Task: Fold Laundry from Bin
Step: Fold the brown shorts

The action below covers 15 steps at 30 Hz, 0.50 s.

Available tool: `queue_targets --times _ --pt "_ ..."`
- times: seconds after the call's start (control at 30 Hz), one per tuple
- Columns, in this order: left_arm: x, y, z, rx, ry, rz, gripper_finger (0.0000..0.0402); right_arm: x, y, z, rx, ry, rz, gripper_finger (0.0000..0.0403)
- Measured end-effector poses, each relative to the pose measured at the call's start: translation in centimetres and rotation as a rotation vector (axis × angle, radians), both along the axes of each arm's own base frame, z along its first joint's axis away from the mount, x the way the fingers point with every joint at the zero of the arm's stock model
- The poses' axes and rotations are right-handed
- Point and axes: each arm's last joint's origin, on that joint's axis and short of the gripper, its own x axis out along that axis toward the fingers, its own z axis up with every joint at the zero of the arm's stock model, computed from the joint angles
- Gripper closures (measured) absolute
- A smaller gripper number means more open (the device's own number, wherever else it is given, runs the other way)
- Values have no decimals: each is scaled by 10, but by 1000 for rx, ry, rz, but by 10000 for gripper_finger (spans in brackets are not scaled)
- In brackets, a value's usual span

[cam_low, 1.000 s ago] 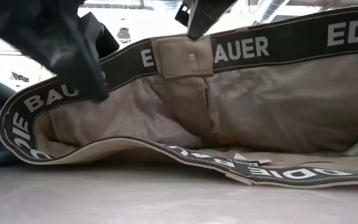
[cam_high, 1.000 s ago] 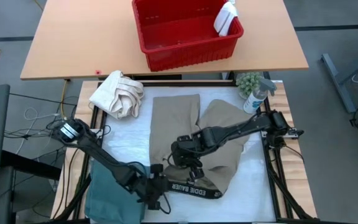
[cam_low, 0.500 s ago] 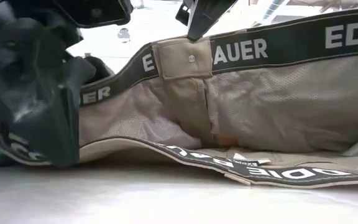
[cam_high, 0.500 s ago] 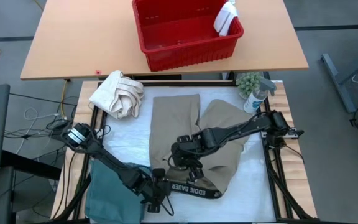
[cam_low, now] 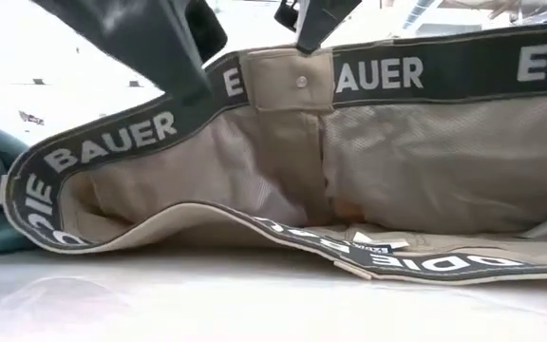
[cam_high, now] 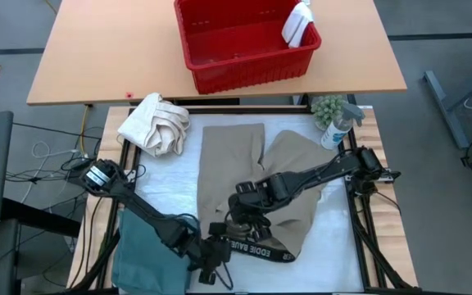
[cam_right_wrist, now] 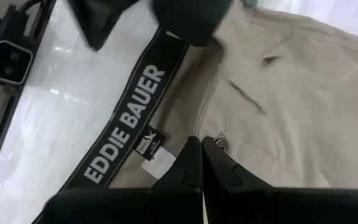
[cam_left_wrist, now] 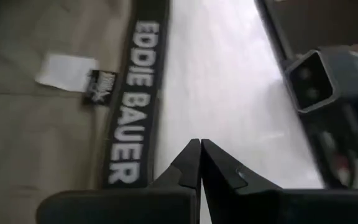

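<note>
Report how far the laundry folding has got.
Done: the red bin is nearly emptied; only a white cloth hangs on its rim. In hand: khaki trousers lie spread, both claws, left and right, shut at the waistband. Left: trousers unfolded; teal garment already folded.

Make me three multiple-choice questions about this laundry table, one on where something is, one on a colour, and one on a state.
1. Where is the small white cloth?
A. In the bin
B. On the trousers
C. Under the spray bottle

2. What colour is the trousers' waistband?
A. Red
B. Dark with white lettering
C. Teal

3. How are the left gripper's fingers?
A. Wide open
B. Holding a towel
C. Shut

Answers: 1 A, it lies in the bin's corner. 2 B, the low view shows white letters on a dark band. 3 C, the left wrist view shows the tips together.
</note>
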Motion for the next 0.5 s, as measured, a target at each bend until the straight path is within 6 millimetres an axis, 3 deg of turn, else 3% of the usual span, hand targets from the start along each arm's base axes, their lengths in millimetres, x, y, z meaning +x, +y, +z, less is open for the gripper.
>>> queue_targets --times 0.3,0.5 --pt "18 15 -34 85 20 93 401 1 -2 0 -18 -8 -36 386" --pt "17 17 -37 84 46 78 401 1 -1 0 -9 -5 -47 386"
